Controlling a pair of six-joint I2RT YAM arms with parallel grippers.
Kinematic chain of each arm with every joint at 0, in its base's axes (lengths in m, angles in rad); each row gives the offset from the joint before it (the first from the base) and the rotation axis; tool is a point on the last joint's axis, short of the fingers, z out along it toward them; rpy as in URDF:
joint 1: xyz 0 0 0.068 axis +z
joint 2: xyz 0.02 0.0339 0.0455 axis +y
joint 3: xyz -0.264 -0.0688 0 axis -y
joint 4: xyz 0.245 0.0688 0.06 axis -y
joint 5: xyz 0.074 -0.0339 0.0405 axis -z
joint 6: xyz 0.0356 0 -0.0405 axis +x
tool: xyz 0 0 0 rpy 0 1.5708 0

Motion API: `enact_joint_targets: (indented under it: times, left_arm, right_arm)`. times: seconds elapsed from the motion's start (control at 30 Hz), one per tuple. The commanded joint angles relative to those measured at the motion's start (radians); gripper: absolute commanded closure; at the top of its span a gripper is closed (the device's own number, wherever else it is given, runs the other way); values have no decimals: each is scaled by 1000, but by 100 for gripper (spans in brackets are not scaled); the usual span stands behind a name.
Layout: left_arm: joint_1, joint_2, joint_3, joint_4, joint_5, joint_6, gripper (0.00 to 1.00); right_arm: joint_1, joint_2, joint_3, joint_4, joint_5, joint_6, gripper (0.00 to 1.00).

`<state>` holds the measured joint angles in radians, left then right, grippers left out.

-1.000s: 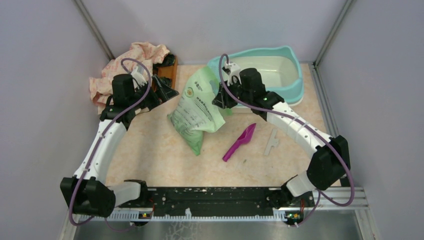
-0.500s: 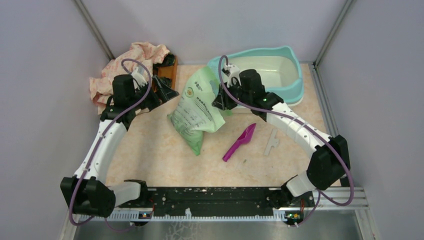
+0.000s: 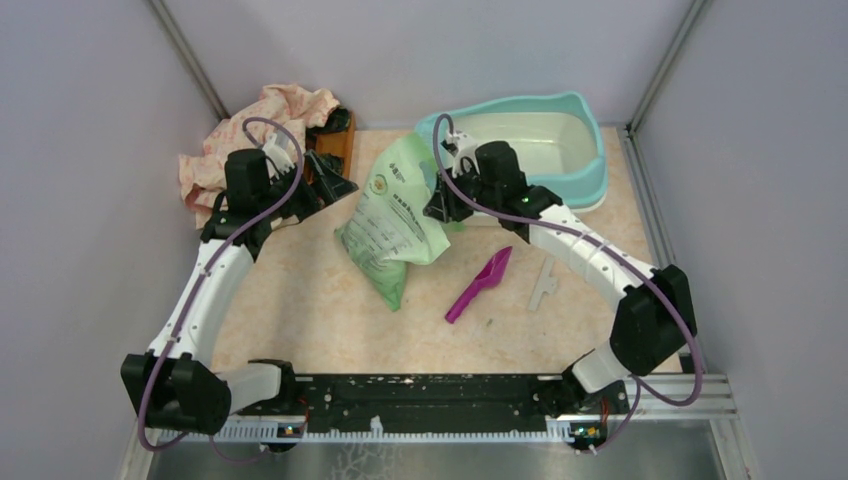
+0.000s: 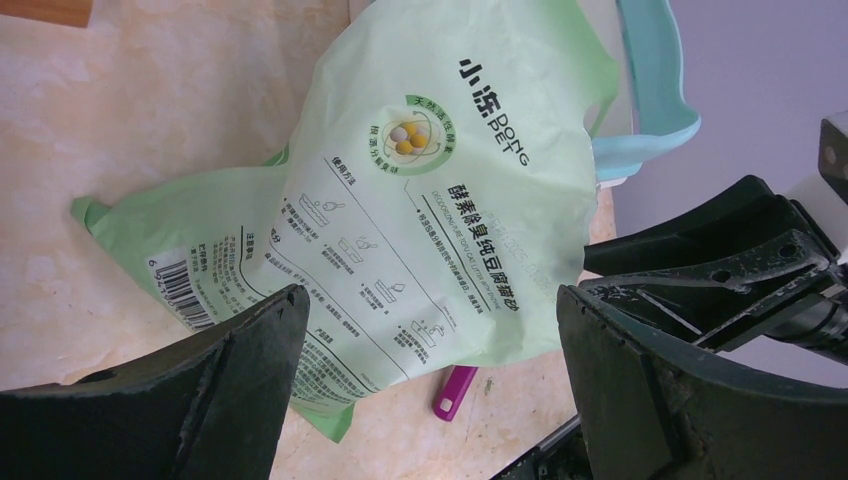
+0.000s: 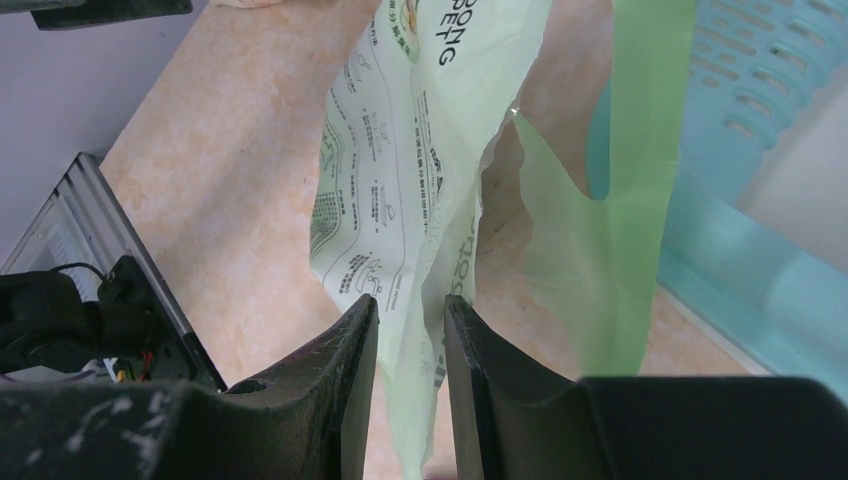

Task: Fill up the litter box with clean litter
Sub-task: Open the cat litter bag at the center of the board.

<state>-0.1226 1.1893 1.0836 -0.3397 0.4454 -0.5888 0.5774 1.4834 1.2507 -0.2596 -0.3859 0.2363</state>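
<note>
The litter box (image 3: 592,150), teal-rimmed with a cream basin, stands at the back right; its perforated ledge (image 5: 770,80) shows in the right wrist view. The basin looks bare. The clean litter is hidden from view. A pale green printed bag (image 3: 395,220) stands slumped left of the box. My right gripper (image 3: 443,210) is part open around the bag's (image 5: 400,180) torn upper edge, with plastic between its fingers (image 5: 412,305). My left gripper (image 3: 340,185) hangs open to the left of the bag (image 4: 430,200), apart from it, with nothing between its fingers (image 4: 430,300).
A purple scoop (image 3: 480,283) lies on the table right of the bag, and a grey flat part (image 3: 543,283) beside it. A patterned cloth (image 3: 270,120) and a brown wooden tray (image 3: 340,140) sit at the back left. Walls close in on three sides.
The right wrist has sunk slightly, its gripper still around the bag's edge. The left arm and the bag have barely moved.
</note>
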Motion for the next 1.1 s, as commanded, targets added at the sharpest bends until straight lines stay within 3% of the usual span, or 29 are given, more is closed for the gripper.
enact_joint_targets:
  times: [0.0,0.4,0.87,0.9,1.07]
  left_arm:
    - [-6,-7,-5,22,-4,5,1]
    - [-6,1,-10,26,-2,6,1]
    - [-5,-19,-20,21,-15,20,1]
    - [-5,-23,-21,18,-16,23,1]
    - [-5,-35,-21,2,-28,39,1]
  right_arm:
    - [-8,29,33,34,2,-17,69]
    - [5,64,57,34,-77,-20,68]
    - [108,280,354,-241,24,-107,72]
    - [112,291,361,-247,35,-107,73]
    - [130,287,381,-239,61,-116,100]
